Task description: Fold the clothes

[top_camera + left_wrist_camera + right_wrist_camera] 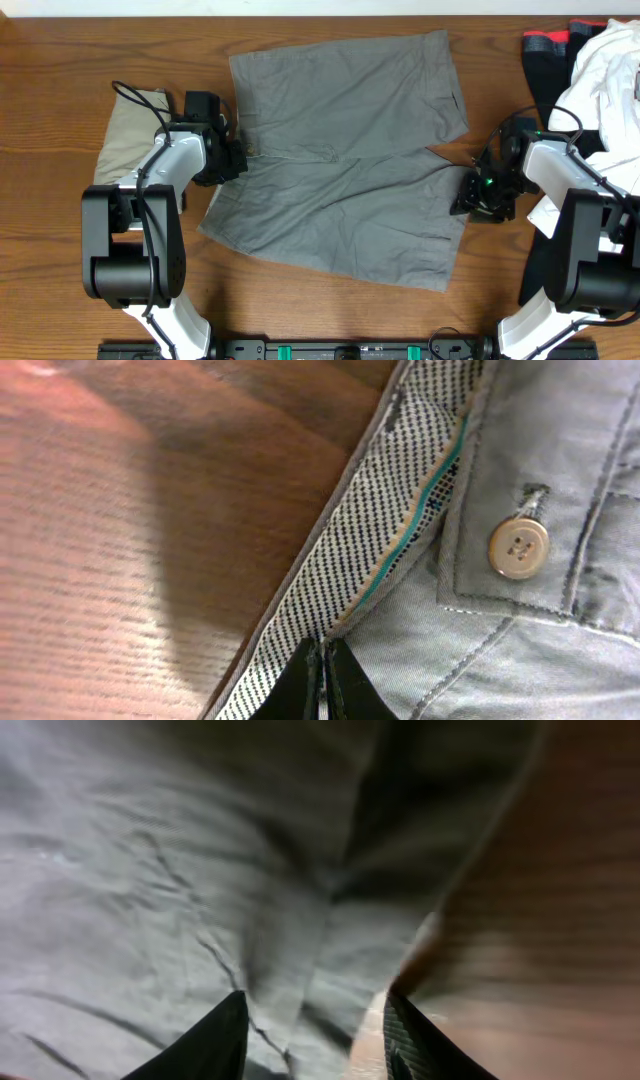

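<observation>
1. Grey shorts [340, 190]: cotton, spread flat at the middle of the wooden table [60, 60]; waistband towards the left arm, both legs towards the right arm; the legs part in a narrow split on the right side.
2. Waistband detail, left wrist view: dotted lining [380, 530] with a teal trim turned outward; pale button [518, 547] sitting beside its buttonhole.
3. Khaki shorts [125, 135]: folded, on the table at the far left, partly under the left arm.
4. Left pincer [322, 680]: pressed together, pinching the waistband edge of the grey shorts.
5. Right pincer [315, 1040]: spread, low over the grey cloth at the hem edge of the near leg; dark fingers [205, 1040] stand apart with wrinkled fabric between them.
6. White garment [600, 70]: crumpled, at the right edge; black garment [545, 45] with a red band lies just beside it.
</observation>
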`<state>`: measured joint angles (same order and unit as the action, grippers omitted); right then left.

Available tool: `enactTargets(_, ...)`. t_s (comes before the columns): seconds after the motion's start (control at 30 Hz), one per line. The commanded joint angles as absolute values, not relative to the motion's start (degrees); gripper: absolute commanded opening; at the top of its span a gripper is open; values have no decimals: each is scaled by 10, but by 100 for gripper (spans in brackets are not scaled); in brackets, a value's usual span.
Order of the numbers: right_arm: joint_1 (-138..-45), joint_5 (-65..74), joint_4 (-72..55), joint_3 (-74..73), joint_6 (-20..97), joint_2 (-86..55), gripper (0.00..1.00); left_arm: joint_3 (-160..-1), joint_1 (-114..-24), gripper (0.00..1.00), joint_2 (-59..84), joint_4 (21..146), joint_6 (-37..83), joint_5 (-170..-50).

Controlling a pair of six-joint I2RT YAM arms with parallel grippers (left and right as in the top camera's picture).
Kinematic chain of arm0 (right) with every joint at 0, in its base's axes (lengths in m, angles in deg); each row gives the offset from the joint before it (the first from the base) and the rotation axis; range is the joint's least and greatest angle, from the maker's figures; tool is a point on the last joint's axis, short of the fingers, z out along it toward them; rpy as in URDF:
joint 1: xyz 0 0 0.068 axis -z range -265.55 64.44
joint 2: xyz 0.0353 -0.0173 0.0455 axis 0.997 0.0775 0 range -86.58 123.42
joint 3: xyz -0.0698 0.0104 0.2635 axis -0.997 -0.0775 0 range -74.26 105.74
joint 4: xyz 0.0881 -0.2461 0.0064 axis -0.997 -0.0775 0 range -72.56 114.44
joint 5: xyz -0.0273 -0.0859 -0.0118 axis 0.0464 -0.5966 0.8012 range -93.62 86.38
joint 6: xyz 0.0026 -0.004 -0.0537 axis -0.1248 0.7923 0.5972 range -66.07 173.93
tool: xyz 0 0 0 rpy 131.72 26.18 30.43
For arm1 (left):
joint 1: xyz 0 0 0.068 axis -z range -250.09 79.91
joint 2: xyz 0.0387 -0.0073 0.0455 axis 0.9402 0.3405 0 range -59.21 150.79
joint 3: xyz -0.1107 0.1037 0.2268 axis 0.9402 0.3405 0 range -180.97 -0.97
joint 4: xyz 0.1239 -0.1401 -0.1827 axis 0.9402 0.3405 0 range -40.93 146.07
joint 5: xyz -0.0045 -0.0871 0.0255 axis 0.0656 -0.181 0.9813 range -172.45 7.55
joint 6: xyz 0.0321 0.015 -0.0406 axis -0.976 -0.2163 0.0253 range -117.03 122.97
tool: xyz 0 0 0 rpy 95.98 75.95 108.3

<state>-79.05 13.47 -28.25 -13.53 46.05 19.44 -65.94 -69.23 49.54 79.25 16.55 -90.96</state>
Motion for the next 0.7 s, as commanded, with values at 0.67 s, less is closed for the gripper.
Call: enactTargets(0.67,-781,103,-285,-141,487,192,43,-639,-700,6,520,812,185,-858)
